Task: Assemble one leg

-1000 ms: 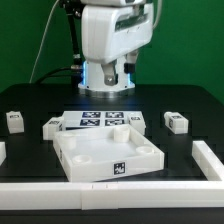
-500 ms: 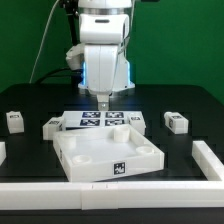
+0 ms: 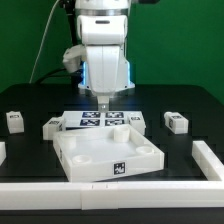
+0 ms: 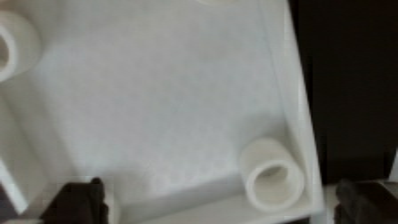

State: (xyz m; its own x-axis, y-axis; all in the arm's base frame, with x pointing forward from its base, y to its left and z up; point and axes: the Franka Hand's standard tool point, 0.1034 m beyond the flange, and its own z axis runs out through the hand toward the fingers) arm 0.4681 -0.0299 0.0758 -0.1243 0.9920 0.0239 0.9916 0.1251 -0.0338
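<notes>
Since a second ago the arm's hand has swung round, so the gripper now shows edge-on in the exterior view; over the last half second the hand has shifted slightly. It hangs in the air above the far side of the tray, holding nothing. The wrist view shows its fingers spread wide apart, with the tray's floor and a round corner socket beneath.

All four legs lie on the black table behind the tray, untouched. The far-left leg and far-right leg sit well apart from it. The second leg and third leg sit at either end of the marker board, just behind the tray. Each lies low, apparently long side front to back in the exterior view, with a marker face towards that camera; which end points where is too small to tell. A white rail runs in front of the tray.
</notes>
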